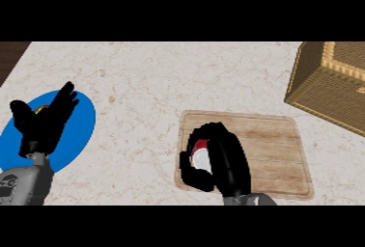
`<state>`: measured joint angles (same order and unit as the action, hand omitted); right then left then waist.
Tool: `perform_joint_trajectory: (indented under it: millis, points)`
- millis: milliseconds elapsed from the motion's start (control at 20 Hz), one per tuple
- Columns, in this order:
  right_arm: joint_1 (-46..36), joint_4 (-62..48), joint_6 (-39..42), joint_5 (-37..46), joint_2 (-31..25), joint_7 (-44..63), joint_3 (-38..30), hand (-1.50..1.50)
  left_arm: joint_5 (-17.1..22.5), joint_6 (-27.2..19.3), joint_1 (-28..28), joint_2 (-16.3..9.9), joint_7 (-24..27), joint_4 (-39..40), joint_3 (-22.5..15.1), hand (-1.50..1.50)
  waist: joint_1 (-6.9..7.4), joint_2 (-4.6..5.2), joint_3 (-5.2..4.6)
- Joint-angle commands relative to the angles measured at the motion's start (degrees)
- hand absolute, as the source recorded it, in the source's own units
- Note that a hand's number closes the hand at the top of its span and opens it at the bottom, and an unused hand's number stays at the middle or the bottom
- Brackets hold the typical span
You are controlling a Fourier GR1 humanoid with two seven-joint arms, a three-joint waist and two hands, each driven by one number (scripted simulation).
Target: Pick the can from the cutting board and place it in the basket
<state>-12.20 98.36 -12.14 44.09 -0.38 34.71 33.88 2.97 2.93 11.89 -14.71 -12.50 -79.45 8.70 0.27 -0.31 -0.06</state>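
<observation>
The right hand [217,161] is curled round the red-and-white can [202,157], which sits at the left side of the pale wooden cutting board [274,154] — largely hidden by the black fingers. The woven brown wicker basket [324,82] stands at the upper right of the speckled marble counter [157,77], close to the board's upper right corner. The left hand [44,120] rests open, fingers up, over a round blue plate [78,125].

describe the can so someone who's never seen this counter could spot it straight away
Start at the wooden cutting board lying on the marble counter, left of the wicker basket. At the board's left edge the right hand curls round the can. Only a red and white sliver shows between the black fingers, the sole red-and-white thing on the board.
</observation>
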Motion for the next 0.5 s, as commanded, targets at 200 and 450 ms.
perform_joint_trajectory:
  millis: [200,450]
  points:
    - [-8.93,12.84,-2.40,9.64,0.37,17.05,0.06,1.50,2.36,2.31,0.25,-2.84,-3.56,-2.33,2.26,0.00,-0.11,0.08,0.03]
    - [-16.15,19.68,9.54,11.75,0.38,26.57,-6.38,1.50,0.23,0.25,-0.63,-0.20,-1.74,-2.46,0.56,0.00,-0.25,0.13,0.03]
